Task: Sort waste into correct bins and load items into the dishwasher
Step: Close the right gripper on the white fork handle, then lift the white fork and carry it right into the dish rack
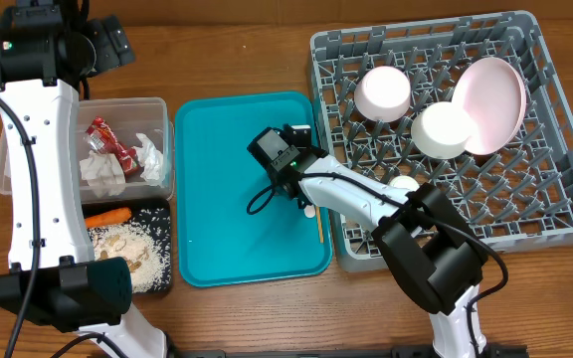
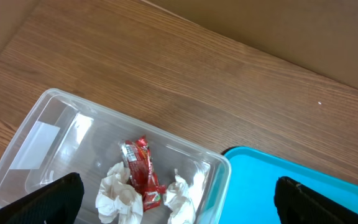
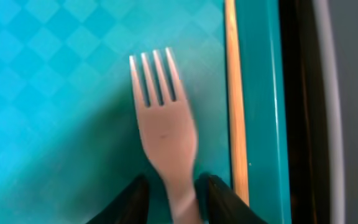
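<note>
The right claw [image 3: 174, 186], part open, straddles the handle of the white fork [image 3: 166, 134] on the teal tray [image 3: 55, 93]; the wooden stick [image 3: 236, 99] lies just beside. The left claw [image 2: 179, 202] hangs wide open above the clear tub [image 2: 36, 118].

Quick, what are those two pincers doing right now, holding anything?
Left pincer: open, empty.
Right pincer: astride the handle of the white fork; whether it grips cannot be told.
</note>
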`<state>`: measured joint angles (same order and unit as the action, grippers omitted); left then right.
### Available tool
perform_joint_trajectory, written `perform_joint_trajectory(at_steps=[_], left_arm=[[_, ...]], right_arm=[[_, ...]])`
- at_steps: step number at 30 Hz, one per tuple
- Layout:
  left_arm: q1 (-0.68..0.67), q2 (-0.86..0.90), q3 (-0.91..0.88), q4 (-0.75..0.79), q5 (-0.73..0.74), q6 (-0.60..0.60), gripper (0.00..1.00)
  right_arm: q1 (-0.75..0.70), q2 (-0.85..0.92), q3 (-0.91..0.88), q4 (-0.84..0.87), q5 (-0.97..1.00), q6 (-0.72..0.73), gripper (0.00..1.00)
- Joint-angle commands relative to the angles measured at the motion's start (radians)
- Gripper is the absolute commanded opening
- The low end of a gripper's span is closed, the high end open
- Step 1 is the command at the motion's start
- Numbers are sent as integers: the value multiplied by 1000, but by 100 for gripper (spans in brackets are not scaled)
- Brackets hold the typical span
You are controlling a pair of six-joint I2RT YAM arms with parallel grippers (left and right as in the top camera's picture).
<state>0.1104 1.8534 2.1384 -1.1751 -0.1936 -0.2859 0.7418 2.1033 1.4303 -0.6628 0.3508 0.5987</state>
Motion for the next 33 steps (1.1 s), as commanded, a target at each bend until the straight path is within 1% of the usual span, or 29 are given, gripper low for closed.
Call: perform_joint_trajectory(at_steps=[1, 5, 10, 11, 16, 23, 27, 31, 33], left_arm=[[0, -15, 24, 1, 8, -10, 100], [0, -15, 24, 1, 8, -9, 100], [0, -15, 24, 1, 8, -9, 100], [0, -15, 24, 1, 8, -9, 100], [0, -15, 24, 1, 8, -9, 100], [0, -15, 24, 1, 8, -9, 100], [0, -15, 24, 1, 8, -9, 100], [0, -15, 24, 1, 8, -9, 100], [0, -15, 24, 1, 8, -9, 100]], right_arm=[[17, 14, -3, 3, 8, -4, 29], [28, 14, -2, 4, 8, -20, 25], [32, 14, 5, 0, 7, -23, 14], [32, 14, 5, 0, 6, -23, 10], [32, 12, 5, -8, -16, -23, 4], [32, 8, 38, -76, -42, -23, 4], [32, -8, 85, -115, -42, -79, 4], [32, -42, 143, -183, -46, -80, 4], [32, -66, 162, -196, -81, -92, 4]])
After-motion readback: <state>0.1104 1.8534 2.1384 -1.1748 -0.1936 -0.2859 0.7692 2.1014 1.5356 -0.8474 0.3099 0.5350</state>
